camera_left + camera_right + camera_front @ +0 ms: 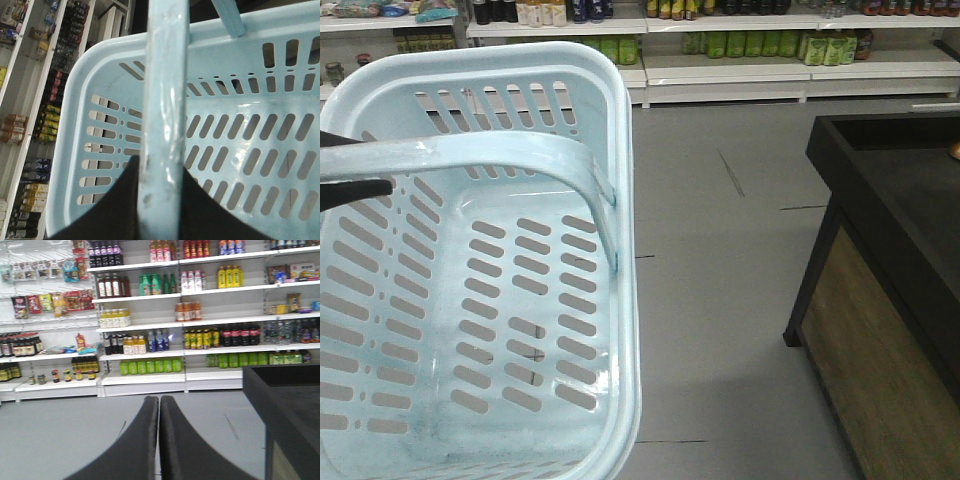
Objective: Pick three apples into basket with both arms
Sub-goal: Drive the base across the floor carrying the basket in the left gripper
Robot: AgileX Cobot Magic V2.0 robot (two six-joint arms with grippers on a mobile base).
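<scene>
- The basket (620, 110) looks like light, stiff, glossy plastic. Its swing handle (470, 155) is the natural hold, though it may pivot and let the load sway.
- The left jaws are clamped on that handle, one finger on each side.
- The right jaws are pressed together, empty, facing the shelves (145, 380).
- The basket holds nothing.
- Only part of one apple is in view; the dark worktop (900, 190) stands to the right, across open floor.
</scene>
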